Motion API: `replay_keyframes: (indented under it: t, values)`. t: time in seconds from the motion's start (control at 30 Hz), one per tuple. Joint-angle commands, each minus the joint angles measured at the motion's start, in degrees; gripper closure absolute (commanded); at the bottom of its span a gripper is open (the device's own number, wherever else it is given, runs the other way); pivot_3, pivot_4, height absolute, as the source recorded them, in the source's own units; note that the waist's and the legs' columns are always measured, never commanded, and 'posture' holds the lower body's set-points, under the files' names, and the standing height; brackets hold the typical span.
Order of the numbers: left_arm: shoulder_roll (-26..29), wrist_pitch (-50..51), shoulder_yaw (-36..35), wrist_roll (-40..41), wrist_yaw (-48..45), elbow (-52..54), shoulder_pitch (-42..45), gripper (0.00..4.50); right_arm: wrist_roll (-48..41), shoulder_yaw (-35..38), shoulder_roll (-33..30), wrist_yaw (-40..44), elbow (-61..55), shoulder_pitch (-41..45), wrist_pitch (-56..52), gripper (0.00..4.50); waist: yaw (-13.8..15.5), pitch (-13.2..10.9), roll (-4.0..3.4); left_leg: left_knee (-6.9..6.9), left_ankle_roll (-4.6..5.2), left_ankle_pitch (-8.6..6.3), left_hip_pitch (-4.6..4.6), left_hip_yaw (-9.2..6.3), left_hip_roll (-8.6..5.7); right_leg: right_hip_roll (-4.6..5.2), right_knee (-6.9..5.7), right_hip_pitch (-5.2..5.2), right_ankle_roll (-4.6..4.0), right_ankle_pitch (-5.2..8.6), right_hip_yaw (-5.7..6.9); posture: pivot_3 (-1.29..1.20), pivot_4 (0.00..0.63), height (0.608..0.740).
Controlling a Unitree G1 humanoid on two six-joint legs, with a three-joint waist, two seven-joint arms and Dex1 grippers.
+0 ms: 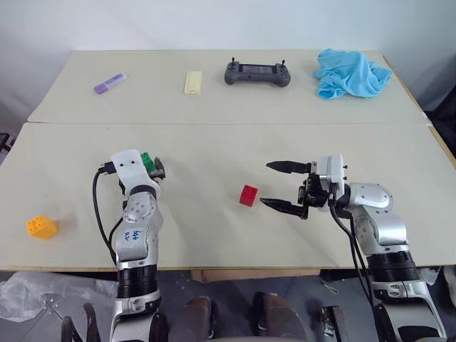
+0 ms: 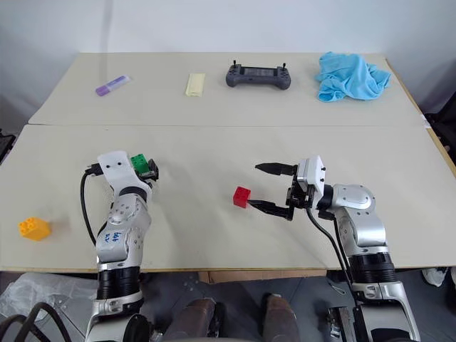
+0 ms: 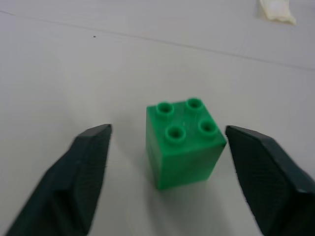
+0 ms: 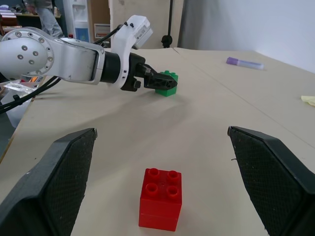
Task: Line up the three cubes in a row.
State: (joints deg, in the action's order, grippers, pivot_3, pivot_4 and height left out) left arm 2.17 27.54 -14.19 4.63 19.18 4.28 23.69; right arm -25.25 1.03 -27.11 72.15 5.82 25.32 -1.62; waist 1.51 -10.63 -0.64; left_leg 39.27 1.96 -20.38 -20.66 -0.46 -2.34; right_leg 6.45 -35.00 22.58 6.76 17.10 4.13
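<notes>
**Between the left fingers: green cube bracketed, not yet gripped**

Between the left gripper [image 3: 165, 162] fingers sits the green cube [image 3: 183, 143], gaps either side. Right gripper [image 4: 157, 187] gapes wide, facing the mid-bench red cube [image 4: 160, 199]; yellow-orange cube [image 1: 41, 226] waits near the bench's left edge.

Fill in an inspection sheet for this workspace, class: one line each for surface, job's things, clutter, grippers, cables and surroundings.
Surface: two pale tables butted together.
Job's things: green cube on the table between the left gripper's fingers, gaps both sides; red cube mid-table; yellow-orange cube apart at the left edge.
Clutter: purple marker, pale yellow bar, grey controller, blue cloth, all on the far table.
Grippers: left gripper open around green cube; right gripper open beside red cube.
Cables: black cable along left arm.
Surroundings: white wall behind.
</notes>
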Motion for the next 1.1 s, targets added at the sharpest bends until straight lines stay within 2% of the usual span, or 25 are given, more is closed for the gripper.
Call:
replay_keyframes:
  t: [0.03,0.17,0.3,0.37,0.47,0.57,0.6,0.67,0.77,0.87,1.0,1.1]
  values:
    - [1.04,-2.42,-0.51,0.70,-2.05,-0.72,1.69,1.93,-0.90,-0.09,0.32,-0.16,-1.79,-0.34,0.78,0.00,-0.04,0.00,0.00,0.00,0.00,0.00,0.00,0.00,0.00,0.00,0.00,0.00,0.00,0.00,0.09,0.00,0.150,0.740]
    - [1.57,-2.20,-0.52,0.60,-3.42,-0.55,1.69,3.00,-1.10,-0.20,0.00,-0.23,-1.91,-0.63,0.77,0.00,-0.02,0.00,0.00,0.00,0.00,0.00,0.00,-0.01,0.00,0.01,0.00,0.00,0.00,0.00,0.20,0.00,0.150,0.740]
    - [3.72,-2.97,-1.66,5.36,-11.15,4.29,-1.46,3.02,-0.92,0.93,-1.02,-0.59,-1.94,-1.17,1.30,0.00,-0.09,0.00,0.00,0.00,0.01,0.00,0.00,-0.01,0.00,0.02,0.00,0.00,0.00,0.00,0.20,0.00,0.150,0.740]
    - [7.20,-4.17,-1.79,9.25,-19.52,7.15,-3.90,3.02,-0.80,1.79,-1.87,-0.97,-2.07,-1.55,1.61,0.00,-0.18,0.00,0.00,-0.01,0.01,0.00,0.00,-0.01,0.01,0.03,0.00,0.01,0.00,0.00,0.18,0.00,0.150,0.740]
    - [17.53,-7.78,0.68,13.78,-38.72,7.56,-6.46,3.02,-0.94,3.31,-3.63,-1.74,-2.78,-2.95,1.74,0.00,-0.35,0.00,-0.01,-0.02,-0.01,0.01,-0.01,-0.02,0.06,0.02,0.02,0.02,-0.02,0.01,0.15,0.00,0.150,0.740]
    - [24.55,-9.45,3.44,19.67,-55.77,6.41,-5.89,3.02,-1.34,4.68,-5.18,-2.45,-3.90,-4.40,1.26,0.00,-0.17,0.00,-0.02,-0.01,-0.04,0.03,0.00,-0.07,0.06,0.05,0.05,-0.04,-0.04,0.02,0.14,0.00,0.150,0.740]
    - [27.46,-12.34,5.57,19.09,-61.92,5.16,-4.98,3.02,-1.55,5.45,-5.93,-2.58,-4.43,-5.21,0.98,0.00,-0.06,0.00,-0.02,0.00,-0.04,0.03,0.01,-0.08,0.03,0.08,0.07,-0.08,-0.04,0.02,0.12,0.00,0.150,0.740]
    - [31.58,-19.15,9.64,16.11,-70.82,1.06,-2.65,3.02,-1.71,6.46,-6.97,-2.86,-5.28,-6.42,0.50,0.00,0.04,-0.01,-0.04,0.03,-0.04,0.02,-0.01,-0.23,-0.03,0.12,0.13,-0.15,-0.04,0.02,0.08,0.00,0.150,0.740]
    - [32.75,-22.94,12.31,14.99,-76.01,-5.41,0.42,3.02,-1.97,6.66,-7.70,-3.13,-6.14,-7.32,0.06,0.00,-0.22,0.00,-0.04,0.02,-0.02,0.03,-0.04,-0.29,-0.08,0.11,0.12,-0.15,-0.04,0.02,0.10,0.00,0.150,0.740]
    - [32.95,-28.57,21.20,10.35,-91.31,-22.21,11.09,3.02,-2.63,8.10,-9.35,-3.53,-9.11,-10.21,-0.97,0.00,0.08,-0.01,-0.06,-0.01,-0.01,0.04,-0.05,-0.21,-0.02,-0.01,0.08,-0.09,-0.04,0.02,0.28,0.00,0.150,0.740]
    - [28.01,-37.81,23.41,6.68,-94.69,-41.17,22.00,3.02,-3.51,9.53,-10.32,-5.33,-12.31,-13.05,-2.35,0.00,-0.02,-0.01,-0.04,-0.01,0.12,0.12,-0.12,-0.06,-0.10,-0.21,0.00,-0.03,0.02,-0.01,0.41,0.00,0.150,0.740]
    - [24.84,-43.18,23.53,5.42,-96.88,-50.16,26.01,3.02,-3.98,10.06,-10.49,-6.52,-14.60,-15.14,-3.22,0.00,-0.12,-0.02,-0.01,0.04,0.23,0.13,-0.36,-0.05,-0.18,-0.14,0.02,0.14,0.13,-0.06,0.42,0.00,0.150,0.740]
